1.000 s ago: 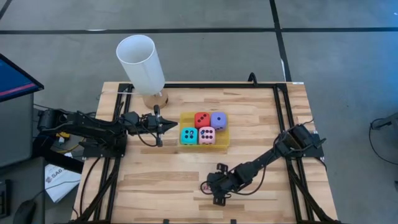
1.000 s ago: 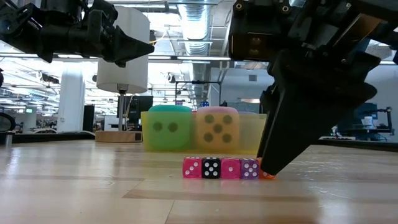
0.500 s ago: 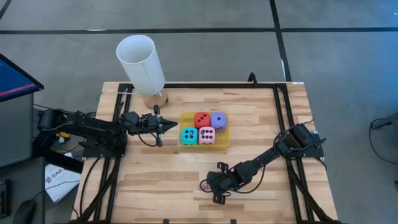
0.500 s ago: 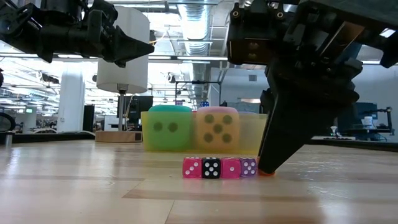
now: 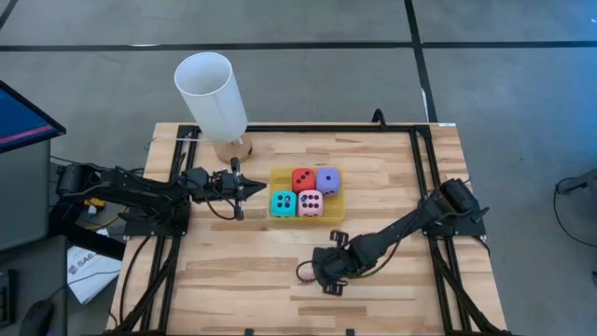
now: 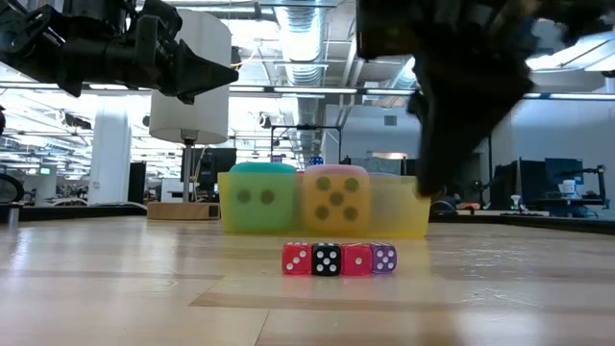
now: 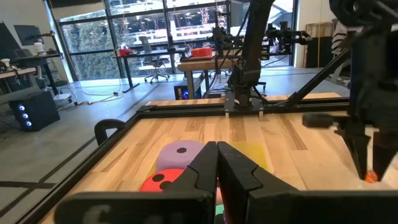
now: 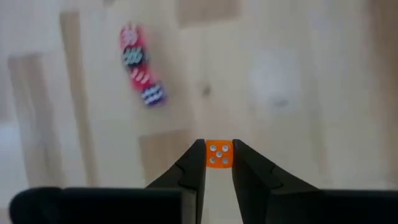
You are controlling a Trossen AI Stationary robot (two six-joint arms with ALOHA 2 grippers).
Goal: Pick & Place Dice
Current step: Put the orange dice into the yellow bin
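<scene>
A shallow yellow tray (image 5: 334, 198) sits near the middle of the bench (image 5: 242, 280), a little toward its far edge, and holds the four dice packed two by two: the red die (image 5: 302, 179) and the purple die (image 5: 327, 179) on the far side, the cyan die (image 5: 284, 203) and the pink die (image 5: 311, 203) on the near side. A tall white tube (image 5: 212, 95) stands on a wooden base by the far left corner.

The left gripper (image 5: 257, 189) hangs just left of the tray, its fingers pressed together. The right gripper (image 8: 218, 163) is above the near middle of the bench, raised off the wood, and pinches a tiny orange die (image 8: 218, 154) between its fingertips.

Only the right wrist view shows that orange die clearly; the left wrist view catches it as a small orange speck under the other arm. The low view alone shows the row of tiny dice (image 6: 339, 259) plainly, four side by side on the wood before the tray, with the cyan and pink dice rising above the tray wall. From above that row is largely hidden by the right arm.
</scene>
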